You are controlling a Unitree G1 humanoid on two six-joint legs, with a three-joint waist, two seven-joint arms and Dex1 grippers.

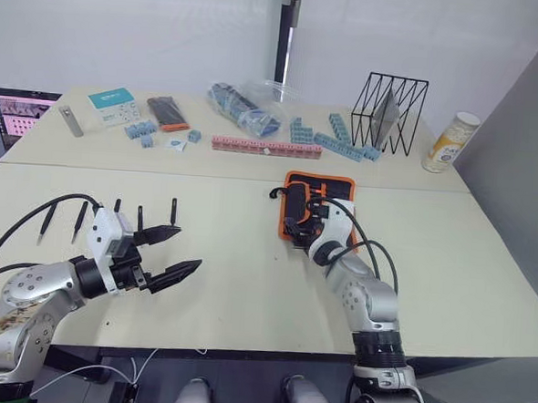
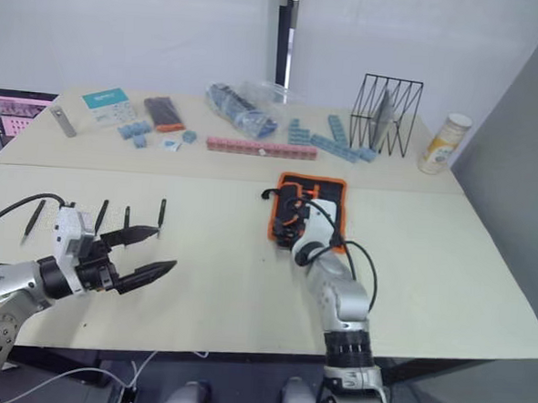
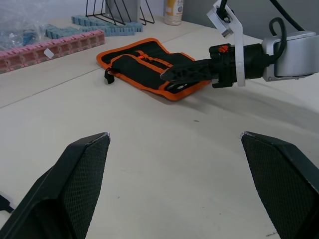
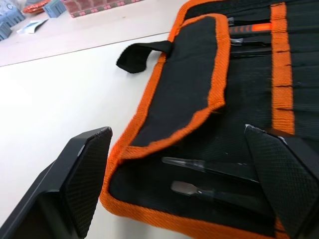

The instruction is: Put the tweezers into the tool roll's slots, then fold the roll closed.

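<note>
A two-armed robot works at a pale table [image 1: 246, 282] with a tool roll [image 1: 316, 207] lying open near the middle, its long axis running from the near edge toward the far edge and its orange-edged flap [image 4: 184, 79] folded over one side. The right pincer [image 1: 296, 229] hangs over the roll's near end with its fingers spread wide, holding nothing. The right wrist view looks down between them onto two slim tools [image 4: 214, 181] lying on the roll's inner black fabric near its orange border; whether these sit in the slots cannot be told. Further in, the orange inner strip [image 4: 282, 59] runs along the roll's length.

The five black tweezers [image 1: 113, 215] lie in a loose row toward the table's left edge, well apart from the roll, each with its long axis running roughly near-to-far; which end is the tip cannot be made out. The left pincer [image 1: 173, 253] hovers just beside the rightmost of them [image 1: 172, 210], fingers parted and empty, aimed across the table toward the roll.

The arrangement suggests a split of labour: the left arm is positioned to gather tweezers while the right waits at the roll to receive or seat them. With the row on the table untouched, the loading step looks barely begun and the folding lies ahead.
</note>
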